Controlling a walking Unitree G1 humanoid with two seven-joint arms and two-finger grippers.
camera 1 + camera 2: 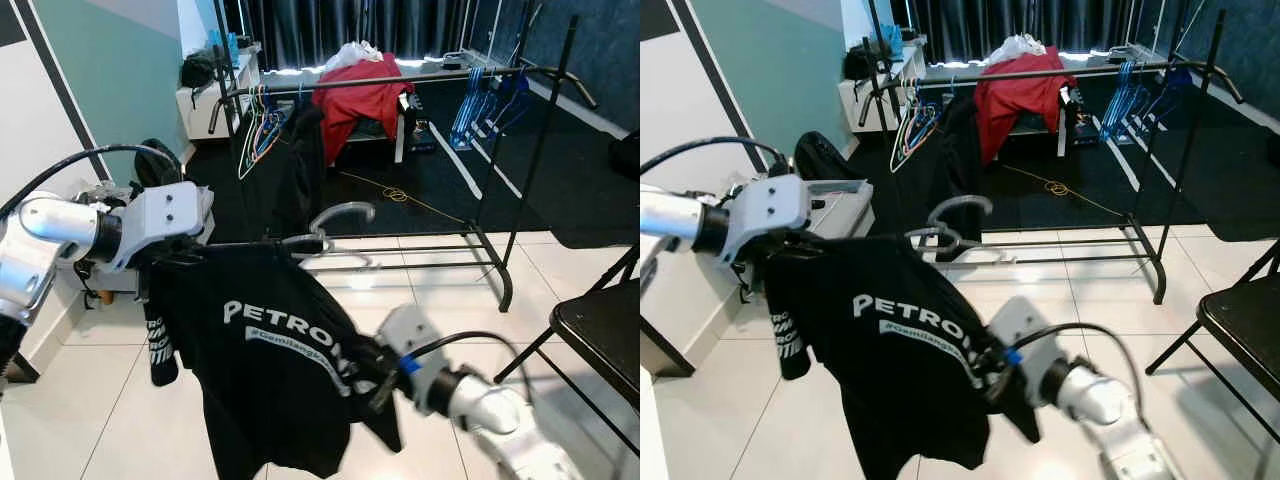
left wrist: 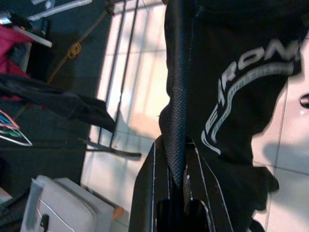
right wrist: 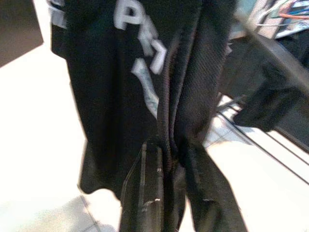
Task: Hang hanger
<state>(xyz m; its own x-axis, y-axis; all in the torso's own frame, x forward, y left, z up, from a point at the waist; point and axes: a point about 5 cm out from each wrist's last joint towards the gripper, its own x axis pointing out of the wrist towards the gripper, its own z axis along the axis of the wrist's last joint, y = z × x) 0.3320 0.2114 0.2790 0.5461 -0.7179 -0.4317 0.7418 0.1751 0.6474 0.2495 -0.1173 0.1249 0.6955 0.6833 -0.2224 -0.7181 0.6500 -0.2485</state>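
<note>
Ahead of the robot, in the eye views, a black T-shirt with white lettering (image 1: pixel 270 350) hangs on a grey plastic hanger (image 1: pixel 335 225) between both arms, near a black metal clothes rail (image 1: pixel 400 80) over white floor tiles (image 1: pixel 100 400). Left wrist view: the left gripper (image 2: pixel 176 186) has its 2 fingers clamped on a fold of the shirt. Right wrist view: the right gripper (image 3: pixel 169 159) pinches the fabric likewise.

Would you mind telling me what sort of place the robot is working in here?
Probably a bedroom or dressing corner of a home: a black garment rack carries empty hangers, a red garment is draped over furniture behind it, and dark curtains hang behind.
</note>
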